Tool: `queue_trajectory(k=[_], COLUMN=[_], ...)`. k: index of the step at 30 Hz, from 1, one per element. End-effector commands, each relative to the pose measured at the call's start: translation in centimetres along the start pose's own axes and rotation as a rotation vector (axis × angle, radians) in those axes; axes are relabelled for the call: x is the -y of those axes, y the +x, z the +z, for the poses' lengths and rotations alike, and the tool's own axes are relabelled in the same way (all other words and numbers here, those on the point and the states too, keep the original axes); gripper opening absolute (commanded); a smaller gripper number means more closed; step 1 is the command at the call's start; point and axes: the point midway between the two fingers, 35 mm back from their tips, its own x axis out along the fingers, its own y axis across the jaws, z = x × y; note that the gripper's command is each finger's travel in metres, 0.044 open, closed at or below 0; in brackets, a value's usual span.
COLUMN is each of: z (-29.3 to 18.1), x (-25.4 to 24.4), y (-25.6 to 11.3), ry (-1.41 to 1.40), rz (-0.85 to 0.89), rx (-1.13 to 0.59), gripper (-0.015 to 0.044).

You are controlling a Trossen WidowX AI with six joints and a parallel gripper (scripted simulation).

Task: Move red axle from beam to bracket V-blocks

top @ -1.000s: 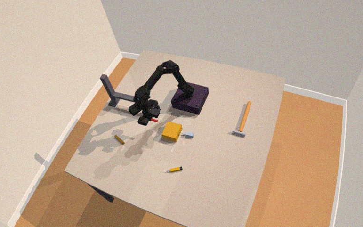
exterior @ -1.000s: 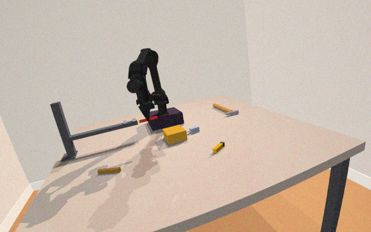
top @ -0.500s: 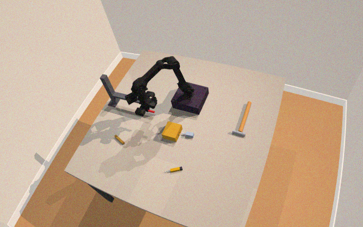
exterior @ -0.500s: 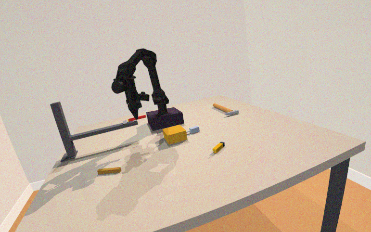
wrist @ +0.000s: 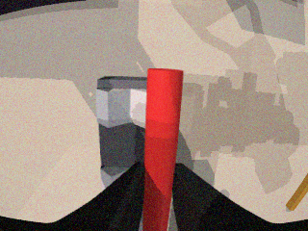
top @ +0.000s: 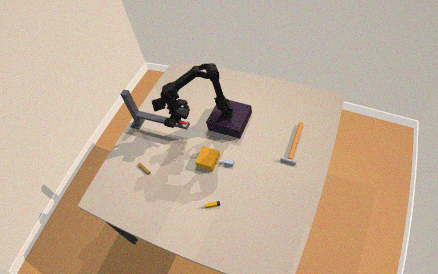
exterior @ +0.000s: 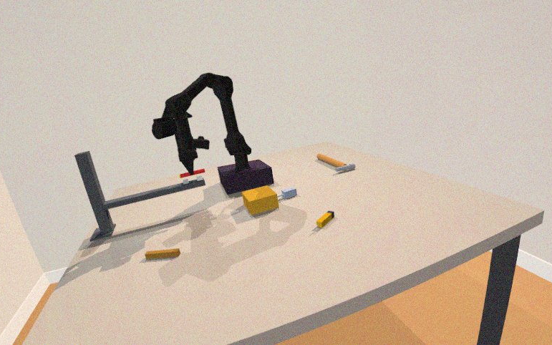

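While the fingers [top: 176,123] [exterior: 191,172] pinch the red axle [top: 182,122] [exterior: 192,173] [wrist: 164,106], the side view shows it above the bracket's [top: 152,117] [exterior: 140,198] [wrist: 117,144] blocks, a gap the top view hides; below spreads a beige table [top: 258,204] [exterior: 333,265] [wrist: 38,144], pale walls [top: 282,44] [exterior: 355,64] behind.

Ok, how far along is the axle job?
Done: the red axle is out of the beam.
In hand: the gripper grips it above the bracket.
Left: seat it in the V-blocks, open the gripper, back the arm off.
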Motion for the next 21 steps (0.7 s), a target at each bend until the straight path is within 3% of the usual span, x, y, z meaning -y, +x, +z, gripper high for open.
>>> queue_trajectory(k=[1,21], z=[-0.3,-0.3], x=[-1.6,-1.7], y=[0.2,2.0], ry=[-0.002,-0.004], rz=[0.008,0.008], rx=[0.001,0.001], gripper=[0.0000,0.0000])
